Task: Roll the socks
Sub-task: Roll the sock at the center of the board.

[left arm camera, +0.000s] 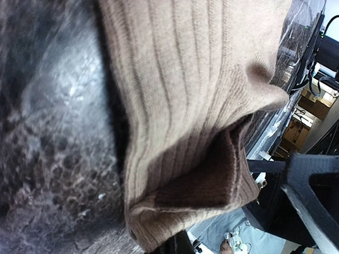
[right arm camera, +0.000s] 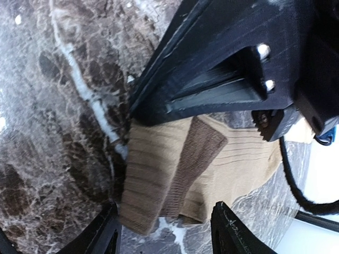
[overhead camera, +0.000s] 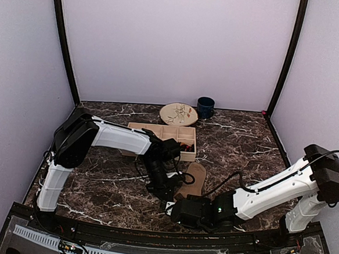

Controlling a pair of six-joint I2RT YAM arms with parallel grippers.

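Dark veined marble table [overhead camera: 96, 180], pale walls on three sides. At the back stand a compartmented wooden tray [overhead camera: 163, 139], a patterned plate [overhead camera: 178, 113] and a blue mug [overhead camera: 205, 107], none of them involved.

Item under inspection: tan sock [overhead camera: 195, 178], lying flat on the marble near the front edge, between the two arms. I cannot tell whether one sock or a stacked pair lies there.

Appearance: ribbed knit in a light tan. A darker brown face shows where the near end is turned over [right arm camera: 198, 153].

Handling, in my judgement: light, soft and limp. It will sag and unroll unless pinched through all layers. The folded near end is the best place to grip it.

Left gripper [overhead camera: 166, 191]: down on the sock's near end, with fabric filling its wrist view. I cannot tell whether its fingers are clamped.

Right gripper [right arm camera: 164, 211]: fingers partly open and holding nothing, with the sock's end just ahead between them.
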